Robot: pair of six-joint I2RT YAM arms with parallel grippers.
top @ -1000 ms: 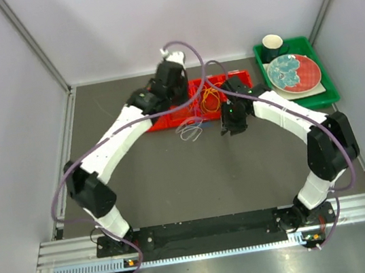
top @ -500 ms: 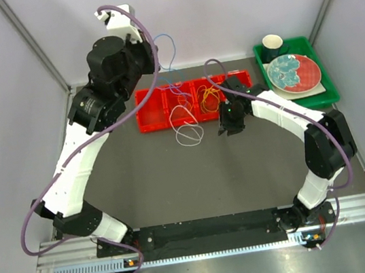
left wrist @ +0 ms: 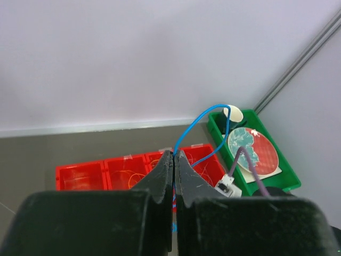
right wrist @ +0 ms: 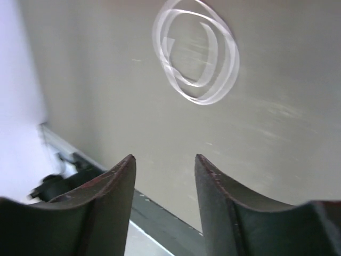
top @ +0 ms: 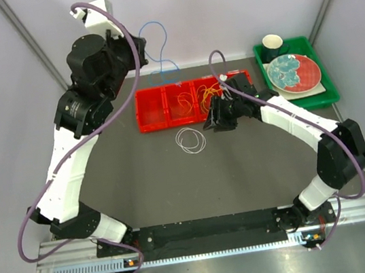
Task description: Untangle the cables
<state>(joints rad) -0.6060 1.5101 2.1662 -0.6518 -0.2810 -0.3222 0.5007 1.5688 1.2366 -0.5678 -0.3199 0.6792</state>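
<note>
I see my left arm [top: 70, 163] raised high from its base, with the forearm going up and away from me. The wrist is bent, so the left gripper [left wrist: 173, 154] points to the far right side. Its jaws are pressed together and pinch a blue cable [left wrist: 228, 124] at the very tips. My right arm [top: 297, 123] lies low. From its elbow at the right side it reaches forward and to the left. The right gripper [right wrist: 164, 158] looks down at a slant, and its two fingers [right wrist: 114, 184] stand clearly apart from each other.
</note>
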